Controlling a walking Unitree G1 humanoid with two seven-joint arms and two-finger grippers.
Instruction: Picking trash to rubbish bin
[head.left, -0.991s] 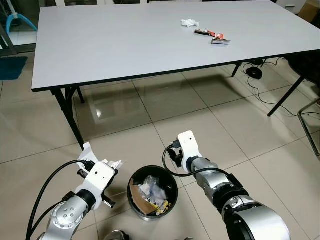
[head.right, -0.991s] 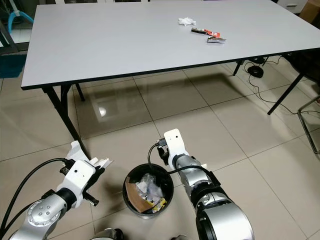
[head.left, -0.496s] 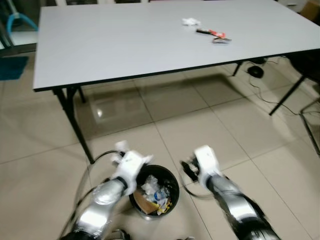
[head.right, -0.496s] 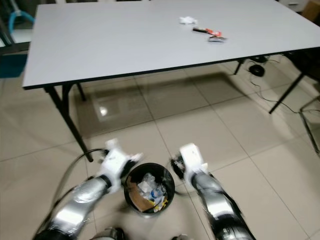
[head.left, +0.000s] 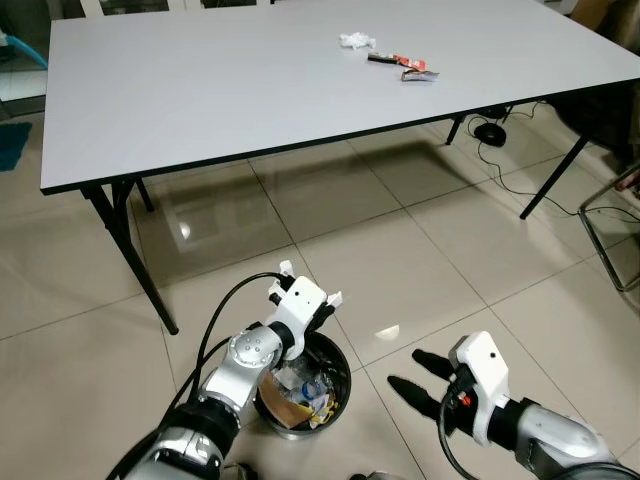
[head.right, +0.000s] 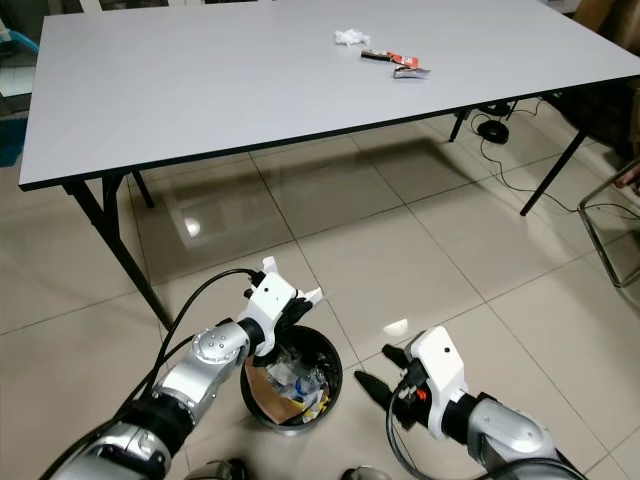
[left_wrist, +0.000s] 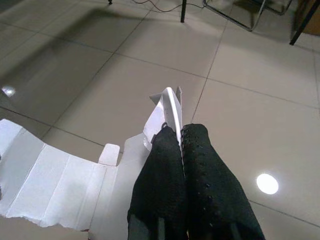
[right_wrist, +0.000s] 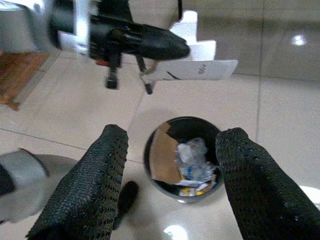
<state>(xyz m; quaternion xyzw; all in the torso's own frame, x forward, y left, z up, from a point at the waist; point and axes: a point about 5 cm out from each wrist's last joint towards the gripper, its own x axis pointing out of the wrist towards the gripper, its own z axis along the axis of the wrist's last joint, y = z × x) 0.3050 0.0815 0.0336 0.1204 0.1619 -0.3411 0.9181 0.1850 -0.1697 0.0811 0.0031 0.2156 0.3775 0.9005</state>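
Left gripper (left_wrist: 181, 142) pinches flat white cardboard scrap (left_wrist: 75, 180), right above round black rubbish bin (head.left: 335, 385). Bin sits straight below scrap. Right gripper (head.left: 418, 382) spread wide, empty, beside bin.

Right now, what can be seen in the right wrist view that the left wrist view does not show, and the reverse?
The right wrist view looks past the open right tool to the black rubbish bin, with cardboard and wrappers inside. The left wrist view gives the closest look at the left tool's fingers shut on the white flattened carton, with metal legs on the floor beyond. Both show the left tool, the carton and the tiled floor.
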